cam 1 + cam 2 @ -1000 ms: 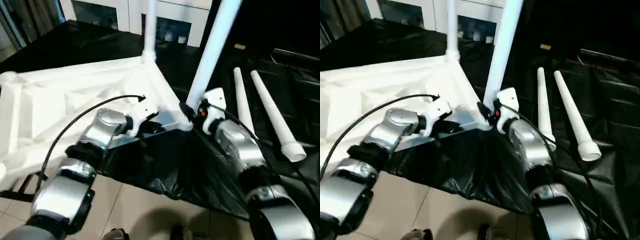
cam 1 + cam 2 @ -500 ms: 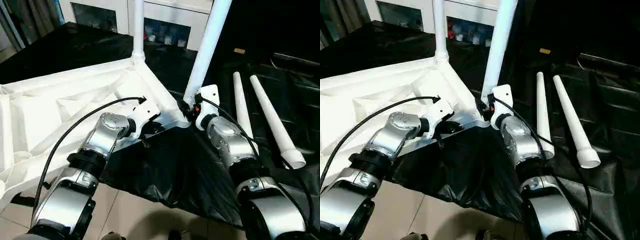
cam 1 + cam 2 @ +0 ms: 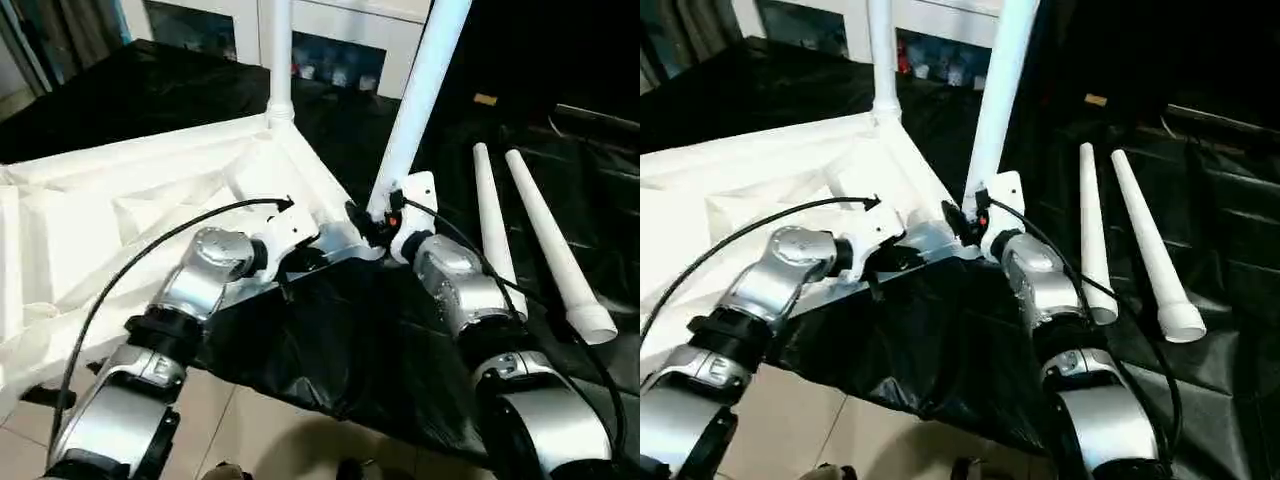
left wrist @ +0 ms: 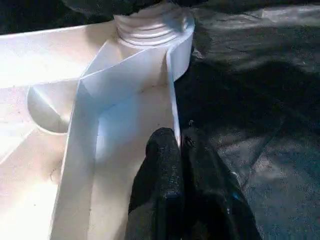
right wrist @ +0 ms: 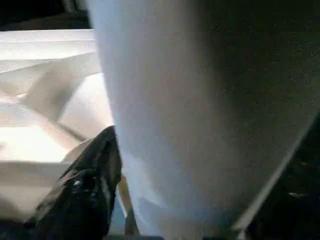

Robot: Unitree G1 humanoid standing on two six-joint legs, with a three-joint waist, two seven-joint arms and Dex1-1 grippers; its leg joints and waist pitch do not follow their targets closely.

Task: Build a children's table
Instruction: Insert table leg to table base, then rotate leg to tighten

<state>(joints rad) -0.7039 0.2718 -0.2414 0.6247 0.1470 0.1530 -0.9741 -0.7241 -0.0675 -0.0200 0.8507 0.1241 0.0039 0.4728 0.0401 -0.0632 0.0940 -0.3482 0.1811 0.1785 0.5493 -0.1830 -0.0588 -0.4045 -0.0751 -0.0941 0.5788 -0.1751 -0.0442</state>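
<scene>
The white top [image 3: 130, 200] lies upside down, ribs up, on the left of a tabletop [image 3: 330, 330] covered in black sheeting, its near right corner close to the tabletop's near edge. One leg [image 3: 277, 55] stands upright in the far corner socket. A second leg [image 3: 420, 90] rises from the near right corner, leaning slightly to the right

The left hand [image 4: 182, 150] is pinched on the top's thin near edge wall, just left of that near right corner; in the left wrist view its two black fingers [image 4: 162, 180] sit on either side of the wall, with the ridged collar [image 4: 152, 22] of the socket just beyond. The right hand [image 3: 372, 222] is closed around the base of the leaning leg, one black finger [image 5: 90, 185] pressed against the tube in the right wrist view

Two spare legs [image 3: 487, 220] [image 3: 555, 245] lie side by side on the sheeting to the right, narrow ends far, wide ends near, well apart from the top
</scene>
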